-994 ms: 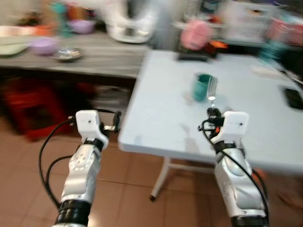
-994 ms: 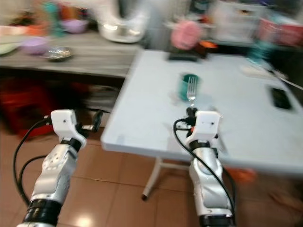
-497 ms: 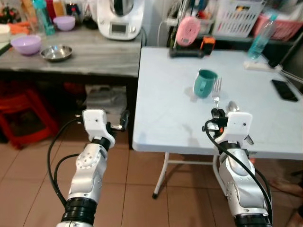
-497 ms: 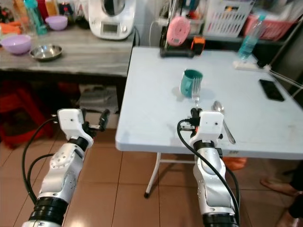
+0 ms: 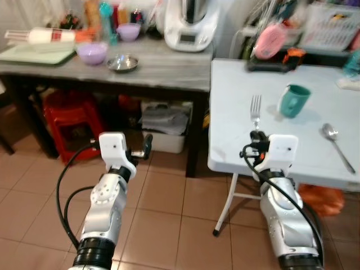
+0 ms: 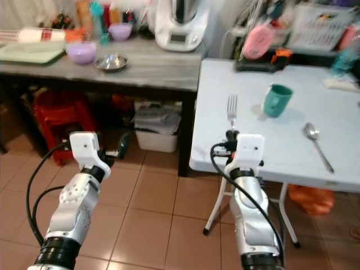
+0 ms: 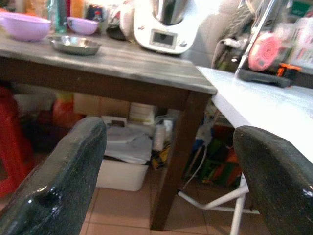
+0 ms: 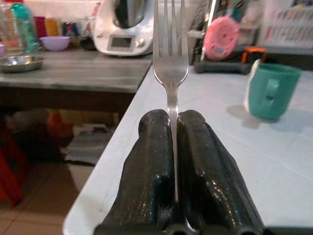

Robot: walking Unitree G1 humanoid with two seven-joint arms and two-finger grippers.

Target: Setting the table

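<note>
Right gripper clamped on fork, tines up, over white table edge. We see teal mug and spoon on that table; mug contents unclear. Left gripper fingers apart, idle. Grey counter holds purple bowl, steel bowl.

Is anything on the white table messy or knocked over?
Nothing is spilled or tipped. The teal mug stands upright and the spoon lies flat on the white table. The fork stands upright, pinched in the right gripper.
</note>
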